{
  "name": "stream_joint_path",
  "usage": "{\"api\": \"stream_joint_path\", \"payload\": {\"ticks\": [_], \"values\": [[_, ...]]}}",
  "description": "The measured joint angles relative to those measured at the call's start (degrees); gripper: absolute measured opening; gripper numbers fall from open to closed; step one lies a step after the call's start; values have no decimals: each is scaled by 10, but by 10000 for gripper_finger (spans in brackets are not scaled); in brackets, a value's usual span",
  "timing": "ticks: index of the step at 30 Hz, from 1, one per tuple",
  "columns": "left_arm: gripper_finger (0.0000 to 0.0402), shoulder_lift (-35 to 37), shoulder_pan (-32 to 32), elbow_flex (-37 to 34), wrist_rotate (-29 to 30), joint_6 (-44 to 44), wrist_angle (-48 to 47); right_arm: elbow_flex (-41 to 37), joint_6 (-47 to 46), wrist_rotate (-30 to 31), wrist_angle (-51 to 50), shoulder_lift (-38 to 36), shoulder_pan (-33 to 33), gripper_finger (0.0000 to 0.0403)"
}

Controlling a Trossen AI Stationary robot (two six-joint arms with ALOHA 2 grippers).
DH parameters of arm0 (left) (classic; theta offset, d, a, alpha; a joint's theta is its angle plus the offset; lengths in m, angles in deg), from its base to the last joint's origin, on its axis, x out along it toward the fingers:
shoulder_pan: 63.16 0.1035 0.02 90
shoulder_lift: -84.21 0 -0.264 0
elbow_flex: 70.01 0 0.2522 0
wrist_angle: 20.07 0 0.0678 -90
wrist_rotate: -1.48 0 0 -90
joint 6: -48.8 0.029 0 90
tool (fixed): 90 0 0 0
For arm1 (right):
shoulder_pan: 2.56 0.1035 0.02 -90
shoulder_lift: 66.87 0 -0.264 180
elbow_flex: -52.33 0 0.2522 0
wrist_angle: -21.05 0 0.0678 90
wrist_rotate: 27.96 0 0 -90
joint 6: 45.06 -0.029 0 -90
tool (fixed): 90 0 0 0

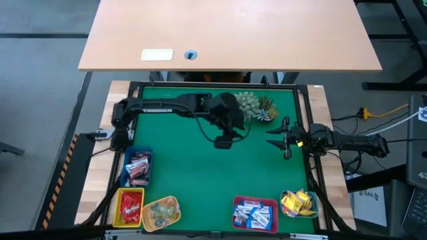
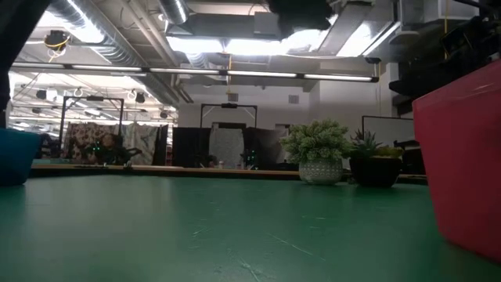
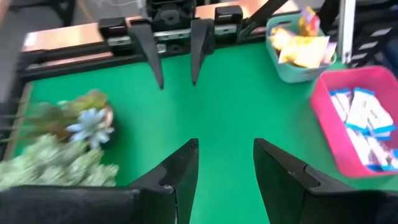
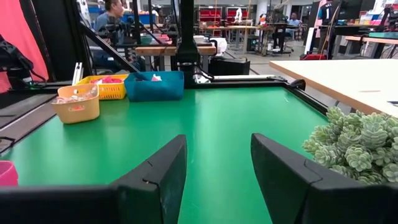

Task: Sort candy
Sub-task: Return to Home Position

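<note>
We have the left gripper (image 1: 227, 139) hanging over the middle of the green mat (image 1: 187, 173), fingers (image 3: 180, 177) spread to a medium-wide gap, empty. The right gripper (image 1: 272, 137) sits near it, the two facing each other with bare mat between the tips. Its fingers (image 4: 163, 177) are likewise apart and hold nothing. The plants (image 1: 253, 105) stand near both grippers on one side. All the candy we can see lies in trays on the other side, well apart from either gripper.

Closest to the right gripper: the teal tray (image 3: 292, 71) with the yellow candy (image 3: 301, 46), and just beside it the pink tray (image 3: 348, 76) with the blue-and-white candy (image 3: 360, 115). Both show ahead of the left gripper, off to one side of its line to the right gripper.

Ahead of the right gripper, across the mat: the blue tray (image 4: 152, 88) with the dark red candy (image 1: 139, 168), then the yellow tray (image 4: 109, 93) with the red candy (image 1: 131, 210), then the orange tray (image 4: 76, 112) just beside it with the clear candy (image 1: 161, 211) — the blue one is the nearest of the three to the left gripper. Beyond that end of the table a person (image 4: 106, 22) sits in the room, well away from both grippers
</note>
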Motion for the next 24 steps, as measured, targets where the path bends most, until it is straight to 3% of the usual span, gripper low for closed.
{"api": "stream_joint_path", "payload": {"ticks": [11, 18, 21, 24], "values": [[140, 140, -55, 0, 155, 10, -137, 0, 0, 0, 0, 0, 0, 179], [140, 216, -87, -6, 210, -4, -203, 0, 0, 0, 0, 0, 0, 179], [140, 269, -97, -59, 248, -19, -199, 0, 0, 0, 0, 0, 0, 179], [140, 342, -100, -156, 271, -32, -158, 0, 0, 0, 0, 0, 0, 179]]}}
